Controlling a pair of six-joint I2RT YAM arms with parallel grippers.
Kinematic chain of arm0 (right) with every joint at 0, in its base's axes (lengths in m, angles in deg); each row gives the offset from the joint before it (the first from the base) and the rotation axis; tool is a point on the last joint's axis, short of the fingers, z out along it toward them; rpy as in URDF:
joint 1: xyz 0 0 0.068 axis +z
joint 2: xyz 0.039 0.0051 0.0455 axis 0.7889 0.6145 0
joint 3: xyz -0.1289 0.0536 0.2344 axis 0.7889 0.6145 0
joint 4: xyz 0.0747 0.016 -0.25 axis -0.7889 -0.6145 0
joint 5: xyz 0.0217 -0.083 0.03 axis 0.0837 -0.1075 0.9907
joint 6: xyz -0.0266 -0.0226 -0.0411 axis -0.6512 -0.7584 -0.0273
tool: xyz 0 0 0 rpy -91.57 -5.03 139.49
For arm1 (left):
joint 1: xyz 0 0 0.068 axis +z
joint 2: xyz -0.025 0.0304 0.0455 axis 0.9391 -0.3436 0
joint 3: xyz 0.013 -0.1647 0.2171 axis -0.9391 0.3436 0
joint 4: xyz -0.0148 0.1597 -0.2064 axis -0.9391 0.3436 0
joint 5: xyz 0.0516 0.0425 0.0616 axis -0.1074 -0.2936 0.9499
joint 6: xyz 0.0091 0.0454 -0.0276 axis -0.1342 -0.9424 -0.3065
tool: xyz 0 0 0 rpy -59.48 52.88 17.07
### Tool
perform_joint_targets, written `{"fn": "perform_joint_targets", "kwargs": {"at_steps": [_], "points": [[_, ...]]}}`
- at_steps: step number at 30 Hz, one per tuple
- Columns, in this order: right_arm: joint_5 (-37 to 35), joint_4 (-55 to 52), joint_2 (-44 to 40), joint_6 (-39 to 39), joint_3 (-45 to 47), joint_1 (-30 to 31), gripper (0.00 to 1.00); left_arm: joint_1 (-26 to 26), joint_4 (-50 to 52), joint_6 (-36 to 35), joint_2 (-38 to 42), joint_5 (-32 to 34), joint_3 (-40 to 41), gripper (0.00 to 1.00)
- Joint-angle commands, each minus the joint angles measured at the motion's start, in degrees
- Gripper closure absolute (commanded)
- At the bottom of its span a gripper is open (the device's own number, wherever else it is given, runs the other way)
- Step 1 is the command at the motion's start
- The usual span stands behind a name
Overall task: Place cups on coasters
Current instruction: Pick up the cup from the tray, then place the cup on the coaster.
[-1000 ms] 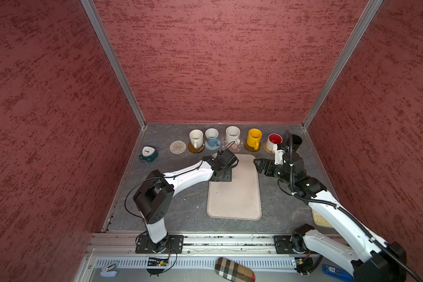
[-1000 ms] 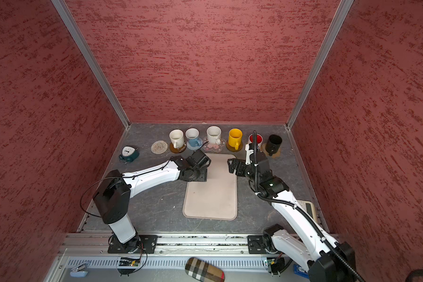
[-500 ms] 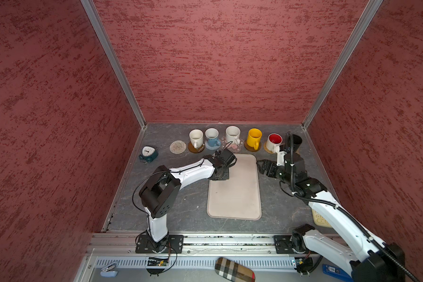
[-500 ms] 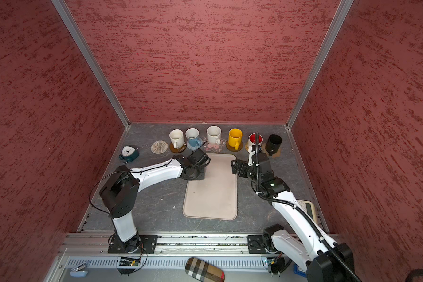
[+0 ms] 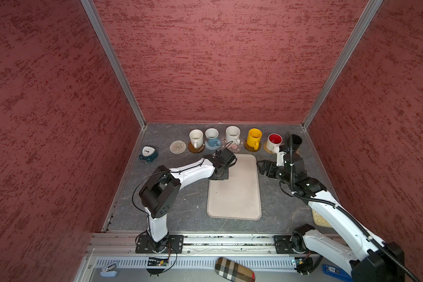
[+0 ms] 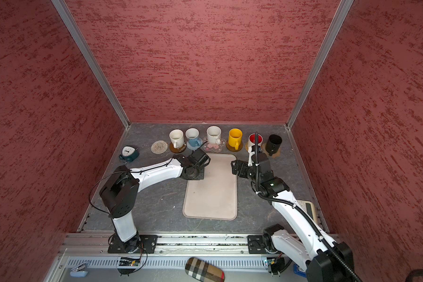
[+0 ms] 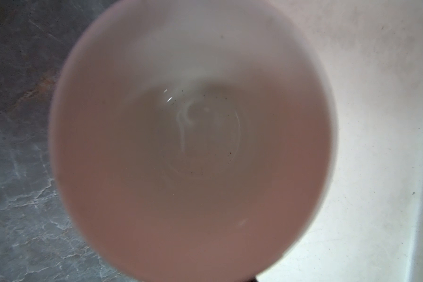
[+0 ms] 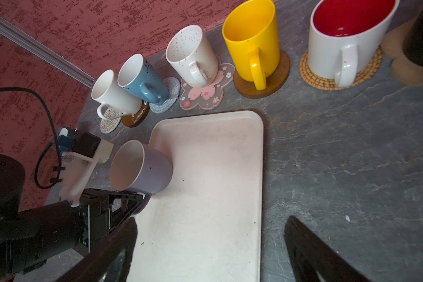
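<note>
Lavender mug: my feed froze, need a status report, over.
Left pincer shut on handle of lavender mug, mug at tray corner. Right pincer open, empty. Spiral coaster free, white mug close beside it.

Back row, upper centre of frame: white mug (image 5: 196,138) and blue-based mug (image 5: 211,137) stand almost touching, no jaw room between. At row's left end, spiral coaster (image 5: 179,147) bare, open to you from above; clock (image 5: 148,154) near its left. Lower half of tray (image 5: 235,195) bare, your widest lane. Your left gripper (image 8: 132,201), clamped on lavender mug (image 8: 147,171), blocks tray's upper-left corner; right gripper (image 5: 260,168), jaws spread, crowds upper-right edge.
</note>
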Motion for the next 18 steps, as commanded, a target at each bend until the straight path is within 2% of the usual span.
{"fn": "perform_joint_targets", "kwargs": {"at_steps": [1, 11, 14, 18], "points": [[-1.17, -0.26, -1.02, 0.07, 0.66, -0.32, 0.05, -0.43, 1.92, -1.88, 3.00, 2.85, -2.93, 1.00], [3.01, -0.02, -2.03, -2.82, -0.23, -0.32, 0.02, 0.77, 8.40, -3.29, 14.80, 4.97, -2.81, 1.00], [3.98, 1.24, -3.02, -2.83, -0.18, -0.32, 0.01, 2.54, 10.61, -3.51, 19.91, 4.91, -1.00, 1.00], [5.45, 3.49, -2.90, -1.99, -0.20, -0.31, 0.01, 7.53, 13.32, -4.76, 26.48, 3.18, 1.98, 1.00]]}}
